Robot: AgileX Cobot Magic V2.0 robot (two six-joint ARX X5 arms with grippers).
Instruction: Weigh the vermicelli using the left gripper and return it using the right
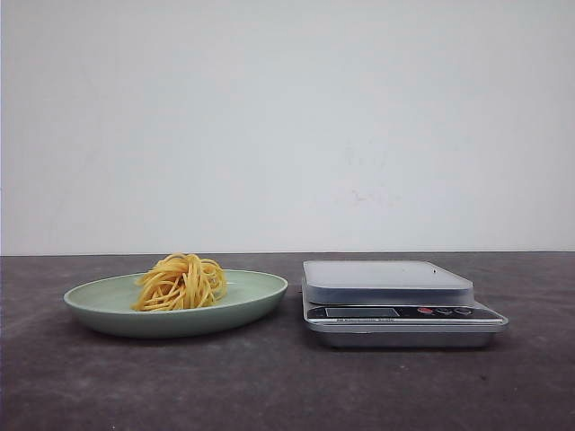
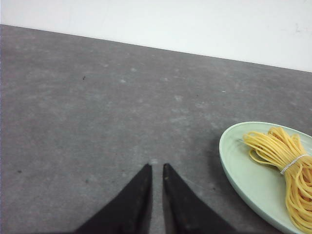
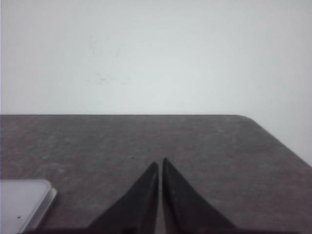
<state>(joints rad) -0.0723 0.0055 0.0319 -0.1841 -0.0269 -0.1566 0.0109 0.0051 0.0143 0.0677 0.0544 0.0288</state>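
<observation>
Vermicelli [image 1: 181, 282] on plate [image 1: 108, 294] looks light and brittle, best pinched at its tied middle; both grippers [image 2: 157, 167] [image 3: 160, 161] nearly closed, empty.

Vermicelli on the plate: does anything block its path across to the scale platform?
Nothing visible does. The vermicelli sits on the green plate, the scale stands just right of it with its platform bare, and only dark table lies between them.

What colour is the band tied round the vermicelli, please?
White band round the yellow-orange vermicelli; clearest in the left wrist view.
</observation>
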